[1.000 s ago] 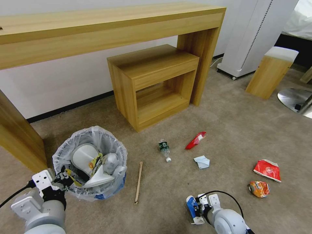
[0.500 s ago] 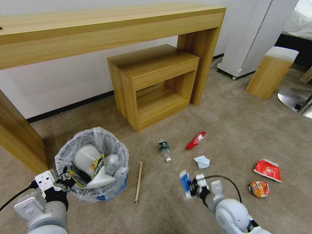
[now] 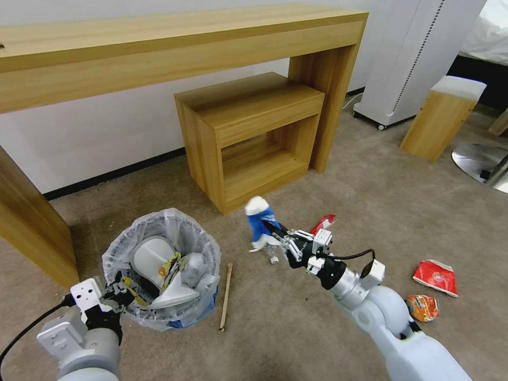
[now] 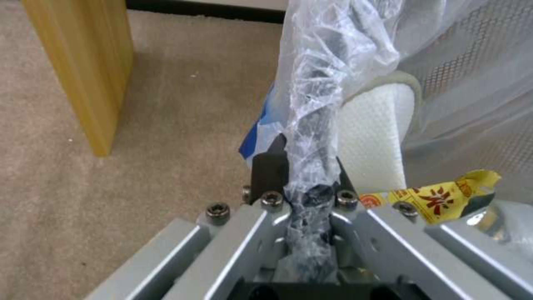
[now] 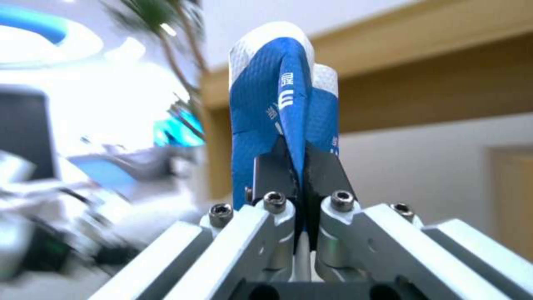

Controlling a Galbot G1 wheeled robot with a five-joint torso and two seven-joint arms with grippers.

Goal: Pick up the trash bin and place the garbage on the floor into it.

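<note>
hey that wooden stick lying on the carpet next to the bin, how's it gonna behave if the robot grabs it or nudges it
The wooden stick looks thin and straight, so probably stiff and very light. It lies flat on the floor, leaving little height for jaws to get under. Gripped near one end, it may pivot. The short pile should stop it sliding far.

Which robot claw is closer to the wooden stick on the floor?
Hard to call, perhaps the right. The right claw holds a blue carton above and beyond the wooden stick; the left claw grips the trash bin rim beside it.
</note>
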